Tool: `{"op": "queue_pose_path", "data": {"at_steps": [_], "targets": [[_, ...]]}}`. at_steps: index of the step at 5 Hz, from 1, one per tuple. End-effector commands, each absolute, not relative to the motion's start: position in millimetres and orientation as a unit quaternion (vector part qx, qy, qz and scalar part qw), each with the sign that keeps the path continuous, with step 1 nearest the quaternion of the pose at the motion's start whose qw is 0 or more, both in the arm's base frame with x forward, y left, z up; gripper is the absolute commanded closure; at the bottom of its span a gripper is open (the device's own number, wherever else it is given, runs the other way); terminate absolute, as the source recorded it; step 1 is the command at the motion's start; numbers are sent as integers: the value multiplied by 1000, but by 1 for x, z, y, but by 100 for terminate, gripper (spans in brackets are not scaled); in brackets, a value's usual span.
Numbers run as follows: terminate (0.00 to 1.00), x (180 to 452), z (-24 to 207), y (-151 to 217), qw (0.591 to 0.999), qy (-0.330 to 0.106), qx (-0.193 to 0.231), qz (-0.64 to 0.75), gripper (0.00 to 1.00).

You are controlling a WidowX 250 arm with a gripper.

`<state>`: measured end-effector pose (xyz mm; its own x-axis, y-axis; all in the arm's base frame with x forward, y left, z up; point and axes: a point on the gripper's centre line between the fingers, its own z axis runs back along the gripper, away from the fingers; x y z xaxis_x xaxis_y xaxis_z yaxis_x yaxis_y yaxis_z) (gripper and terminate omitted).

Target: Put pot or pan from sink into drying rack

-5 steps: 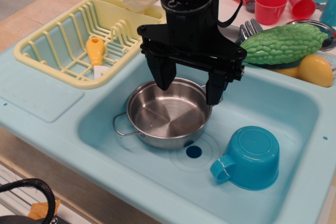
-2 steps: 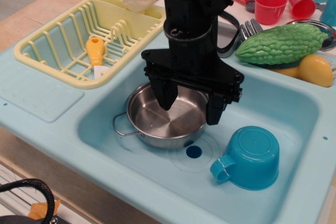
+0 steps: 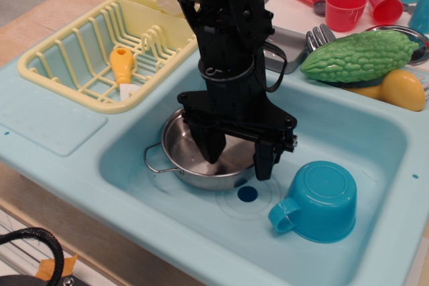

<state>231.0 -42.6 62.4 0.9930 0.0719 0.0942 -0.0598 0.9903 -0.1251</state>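
The shiny steel pot [image 3: 184, 155] with wire loop handles sits in the light-blue sink [image 3: 375, 159], left of the round drain hole [image 3: 247, 194]. My black gripper [image 3: 236, 154] is open and lowered over the pot. Its left finger [image 3: 209, 144] reaches down inside the pot, and its right finger [image 3: 265, 159] hangs outside the pot's right rim, so the jaws straddle the rim. The arm hides the pot's right and far side. The pale yellow drying rack [image 3: 60, 48] stands to the upper left of the sink.
A turquoise cup [image 3: 320, 202] lies upside down in the sink's right part. A yellow-handled utensil [image 3: 123, 66] lies in the rack. A green bumpy gourd [image 3: 358, 56], a yellow fruit [image 3: 400, 89] and red cups [image 3: 345, 9] sit behind the sink.
My gripper has come down, from above the pot's rim to straddling it. The pot and the cup have not moved.
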Motion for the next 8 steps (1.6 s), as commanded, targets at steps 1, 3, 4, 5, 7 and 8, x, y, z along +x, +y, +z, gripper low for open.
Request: {"op": "queue_pose_path", "data": {"at_steps": [1,3,4,5,7,8], "targets": [[0,240,57,-39,996,-42,-71,28,100],[0,237,68,-41,997,-44,-54,17,100],[0,240,94,-47,999,-42,-16,3,100],[0,235,114,-53,998,-59,16,2,100],[0,224,137,-57,996,-75,48,23,100],[0,223,153,-60,993,-90,73,30,100]]}}
